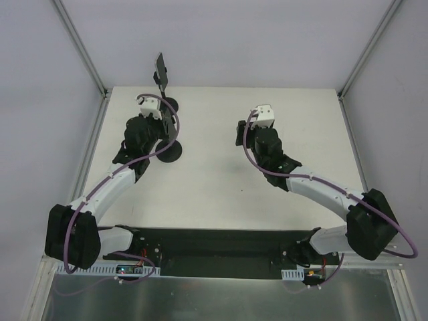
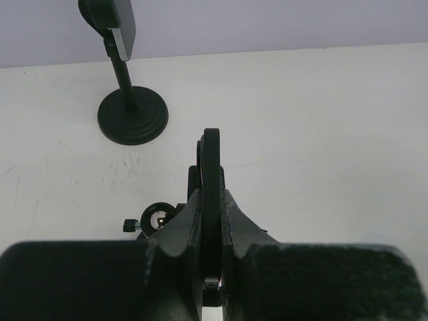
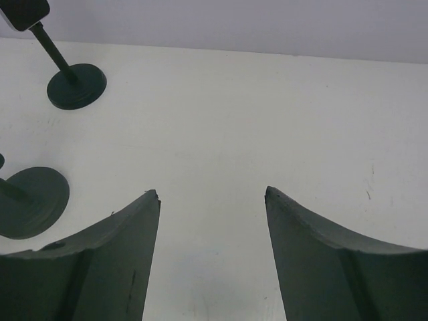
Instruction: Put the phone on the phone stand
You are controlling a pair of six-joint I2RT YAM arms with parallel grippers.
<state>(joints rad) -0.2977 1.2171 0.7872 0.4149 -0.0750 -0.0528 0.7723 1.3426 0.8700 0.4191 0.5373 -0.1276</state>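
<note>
My left gripper (image 2: 211,197) is shut on a thin black slab seen edge-on, which I take to be the phone (image 2: 211,154). It sticks out forward between the fingers. Just below and left of it is a small black ring clamp with a screw (image 2: 157,217). In the top view, the left gripper (image 1: 160,110) hovers over the near phone stand, whose round black base (image 1: 170,152) rests on the table. That base (image 3: 30,200) also shows in the right wrist view. My right gripper (image 3: 212,194) is open and holds nothing. It hangs at mid-right (image 1: 242,132).
A second black stand (image 2: 132,115) rests at the table's back edge and carries a dark flat slab with a pale edge (image 2: 110,20) on top. Aluminium frame posts (image 1: 80,47) and grey walls enclose the white table (image 1: 281,200).
</note>
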